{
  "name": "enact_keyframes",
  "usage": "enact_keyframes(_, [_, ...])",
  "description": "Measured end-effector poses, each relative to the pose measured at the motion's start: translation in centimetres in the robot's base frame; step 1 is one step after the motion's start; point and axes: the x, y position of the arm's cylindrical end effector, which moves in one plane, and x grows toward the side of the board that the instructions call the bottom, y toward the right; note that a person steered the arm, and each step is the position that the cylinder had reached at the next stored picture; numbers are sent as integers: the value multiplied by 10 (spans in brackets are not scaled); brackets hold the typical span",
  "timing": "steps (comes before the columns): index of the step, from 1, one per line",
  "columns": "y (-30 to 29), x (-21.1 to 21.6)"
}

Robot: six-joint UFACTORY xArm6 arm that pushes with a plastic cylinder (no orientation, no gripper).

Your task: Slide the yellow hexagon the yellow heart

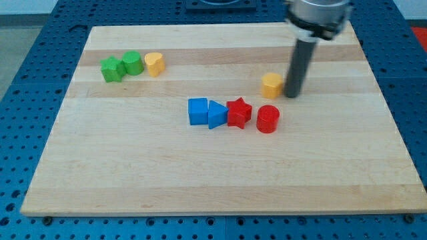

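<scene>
The yellow hexagon (271,85) sits right of the board's middle, toward the view's top. My tip (292,96) stands just to its right, close to it or touching; I cannot tell which. The yellow heart (155,64) lies far to the view's left near the top, next to a green cylinder (133,63) and a green star (111,69).
A row sits in the middle of the wooden board (200,180): a blue cube (197,111), a blue triangle (216,115), a red star (239,112) and a red cylinder (267,119). The red cylinder lies just below the yellow hexagon.
</scene>
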Motion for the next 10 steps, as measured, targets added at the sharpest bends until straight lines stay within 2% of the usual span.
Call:
enact_keyframes(1, [-84,-30])
enact_keyframes(2, [-126,-39])
enact_keyframes(4, [-141,-25])
enact_keyframes(5, [-171,-39])
enact_keyframes(6, [-175,-39])
enact_keyframes(7, [-131,-27])
enact_keyframes(8, [-83,-48])
enact_keyframes(9, [-83,-83])
enact_keyframes(10, [-112,-88])
